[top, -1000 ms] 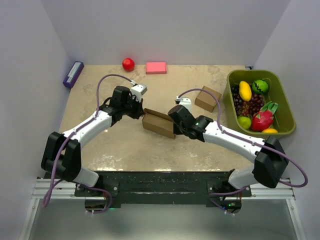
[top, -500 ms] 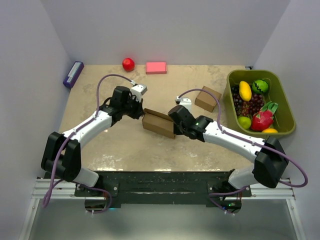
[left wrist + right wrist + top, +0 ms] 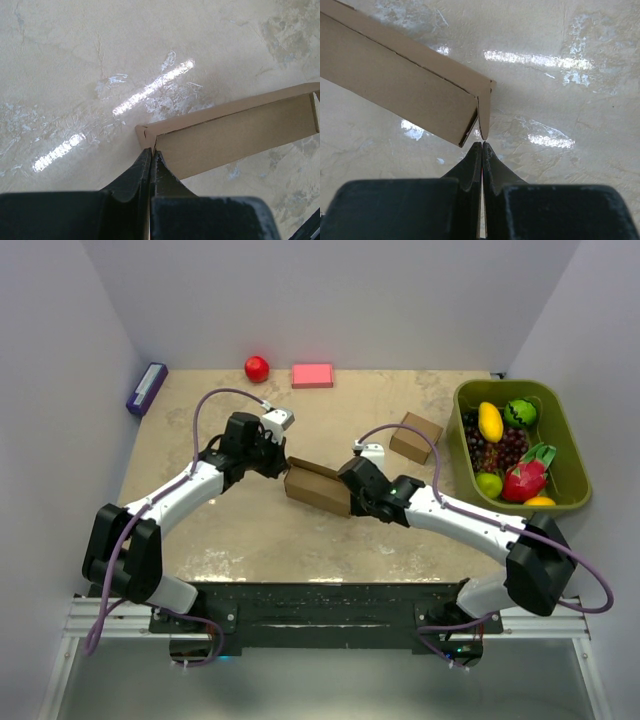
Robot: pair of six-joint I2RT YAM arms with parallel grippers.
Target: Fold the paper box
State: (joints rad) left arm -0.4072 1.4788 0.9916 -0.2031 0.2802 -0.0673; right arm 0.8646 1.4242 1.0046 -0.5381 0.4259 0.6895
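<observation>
The paper box (image 3: 316,487) is seen near the middle of the table (image 3: 250,540), as a low oblong shape lying at a slant between the two grippers. The left gripper (image 3: 151,151) is clenched, its tips set against the box's near corner; whether a thin flap is pinched between them cannot be told. The right gripper (image 3: 482,145) is clenched on nothing, its tips just under the tab at the box's other end. A smaller cardboard box (image 3: 415,437) is noted beyond the right arm, and a green bin (image 3: 575,455) of fruit along the right edge.
</observation>
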